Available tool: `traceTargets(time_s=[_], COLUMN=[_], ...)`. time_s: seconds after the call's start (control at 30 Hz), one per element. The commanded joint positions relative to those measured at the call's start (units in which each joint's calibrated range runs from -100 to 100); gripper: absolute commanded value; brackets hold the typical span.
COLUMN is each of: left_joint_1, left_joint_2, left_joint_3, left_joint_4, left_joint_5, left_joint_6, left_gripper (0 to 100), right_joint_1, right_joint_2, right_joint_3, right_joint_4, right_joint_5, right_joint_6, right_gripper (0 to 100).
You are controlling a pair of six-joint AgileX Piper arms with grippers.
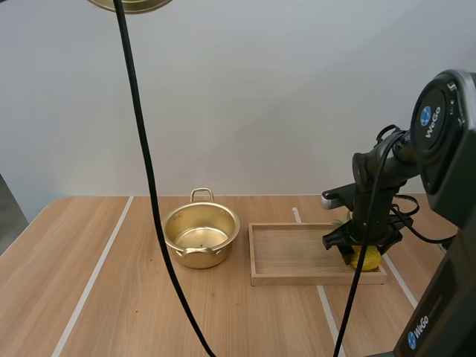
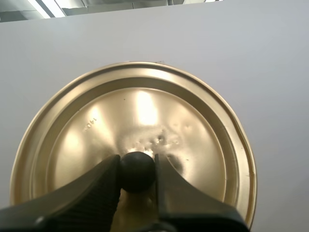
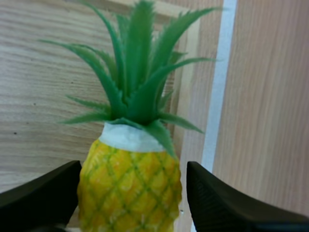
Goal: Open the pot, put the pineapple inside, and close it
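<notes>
An open gold pot (image 1: 201,235) with two handles sits on the wooden table, left of a wooden tray (image 1: 297,254). Its gold lid (image 2: 135,140) is held high in the air, its edge (image 1: 132,4) showing above the table; my left gripper (image 2: 137,173) is shut on the lid's black knob (image 2: 137,170). A yellow toy pineapple (image 3: 130,188) with green leaves lies at the tray's right end (image 1: 367,257). My right gripper (image 1: 363,245) is down over it, open, with a finger on either side of the fruit (image 3: 131,193) and a gap only at the right side.
White tape lines (image 1: 93,277) run across the table on the left and beside the tray on the right (image 1: 325,305). The pot stands close to the tray.
</notes>
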Motion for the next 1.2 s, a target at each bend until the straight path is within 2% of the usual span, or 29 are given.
traceTargets(time_s=[0.0, 0.6, 0.63, 0.67, 0.7, 0.77, 0.8, 1.0, 1.17], left_joint_1=[-0.07, -0.07, -0.07, -0.07, -0.07, -0.07, -0.07, -0.07, -0.07], left_joint_2=[-0.4, -0.4, -0.4, -0.4, -0.4, -0.4, -0.4, -0.4, -0.4], left_joint_3=[-0.2, -0.2, -0.2, -0.2, -0.2, -0.2, -0.2, -0.2, -0.2], left_joint_4=[-0.1, -0.1, -0.1, -0.1, -0.1, -0.1, -0.1, -0.1, -0.1], left_joint_5=[-1.9, -1.9, -1.9, -1.9, -1.9, -1.9, -1.9, -1.9, -1.9], left_joint_6=[-0.4, -0.4, -0.4, -0.4, -0.4, -0.4, -0.4, -0.4, -0.4], left_gripper=[0, 0, 0, 0, 0, 0, 0, 0, 0], right_joint_1=[-0.2, -0.2, -0.2, -0.2, -0.2, -0.2, -0.2, -0.2, -0.2], right_joint_2=[0.7, 1.3, 1.3, 1.3, 1.3, 1.3, 1.3, 1.3, -1.8], right_joint_3=[0.2, 0.2, 0.2, 0.2, 0.2, 0.2, 0.2, 0.2, 0.2], right_joint_4=[-0.5, -0.8, -0.8, -0.8, -0.8, -0.8, -0.8, 0.2, 5.6], right_joint_5=[-1.1, -7.4, -7.4, -7.4, -7.2, -6.5, -6.4, -6.5, -9.7], right_joint_6=[0.0, -0.5, -0.5, -0.5, -0.5, -0.5, -0.5, -0.3, -0.3], right_gripper=[100, 98, 89, 74, 54, 6, 0, 0, 0])
